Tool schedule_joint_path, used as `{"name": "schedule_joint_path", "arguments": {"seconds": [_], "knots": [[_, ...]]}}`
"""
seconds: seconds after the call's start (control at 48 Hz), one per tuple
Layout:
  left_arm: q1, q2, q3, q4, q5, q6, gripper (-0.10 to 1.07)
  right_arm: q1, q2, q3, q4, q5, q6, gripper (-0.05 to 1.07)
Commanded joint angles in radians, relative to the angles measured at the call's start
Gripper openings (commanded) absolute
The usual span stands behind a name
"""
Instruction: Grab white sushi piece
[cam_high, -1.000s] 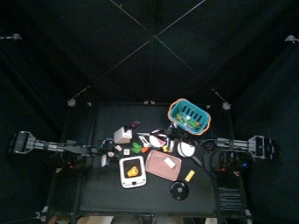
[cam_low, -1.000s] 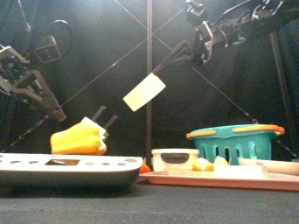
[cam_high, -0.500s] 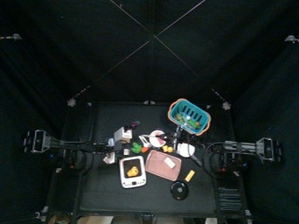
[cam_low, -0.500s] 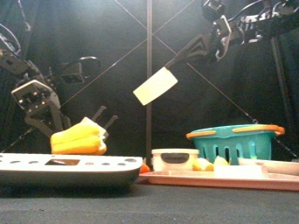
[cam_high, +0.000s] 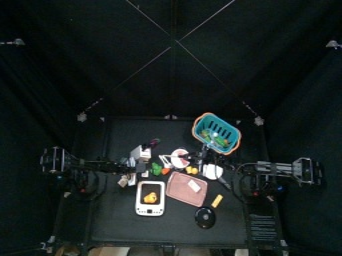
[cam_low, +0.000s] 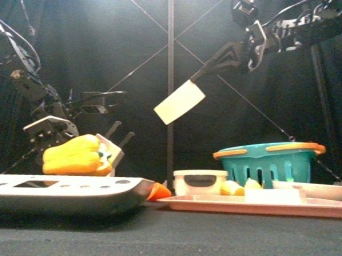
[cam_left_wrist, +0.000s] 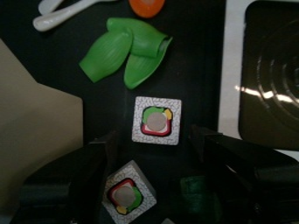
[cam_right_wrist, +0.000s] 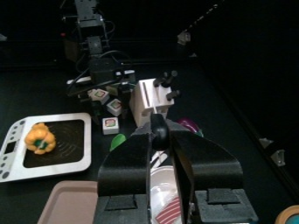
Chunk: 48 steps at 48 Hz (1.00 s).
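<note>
In the left wrist view a white square sushi piece (cam_left_wrist: 156, 119) with a coloured centre lies flat on the black table. It sits just beyond my left gripper (cam_left_wrist: 152, 168), whose jaws are open with nothing between them. A second white sushi piece (cam_left_wrist: 125, 196) lies tilted lower down, partly covered by one jaw. My right gripper (cam_right_wrist: 163, 156) is shut on a beige flat piece (cam_low: 179, 101) on a dark handle and holds it high above the table.
Green pea pods (cam_left_wrist: 128, 52), an orange piece (cam_left_wrist: 146, 5) and a white spoon (cam_left_wrist: 59, 10) lie beyond the sushi. A white toy stove carries a yellow pepper (cam_low: 76, 157). A pink tray (cam_low: 254, 203) and a teal basket (cam_low: 271, 163) stand at the right.
My left arm has come down toward the table by the toy stove. My right arm has drawn back to the right, and the beige piece has shifted a little right.
</note>
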Motion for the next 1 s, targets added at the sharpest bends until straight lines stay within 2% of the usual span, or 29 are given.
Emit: {"name": "schedule_joint_path", "arguments": {"seconds": [0.0,0.458,0.562,0.812,0.979], "knots": [[0.003,0.015,-0.029,0.012,-0.003,0.0,0.99,0.002,-0.015,-0.009,-0.002,-0.012,0.0,0.43],[0.002,0.04,-0.06,0.035,-0.003,0.0,0.95,0.0,-0.015,-0.003,-0.003,-0.02,0.0,0.43],[0.0,0.044,-0.061,0.037,-0.003,0.0,0.9,0.002,-0.015,-0.002,-0.003,-0.023,0.002,0.43],[-0.002,0.066,-0.063,0.034,-0.003,0.0,0.67,0.0,-0.014,0.002,-0.002,-0.025,0.002,0.43],[-0.006,0.04,-0.074,0.031,0.003,0.0,0.63,-0.002,-0.018,0.003,-0.002,-0.028,0.002,0.43]]}}
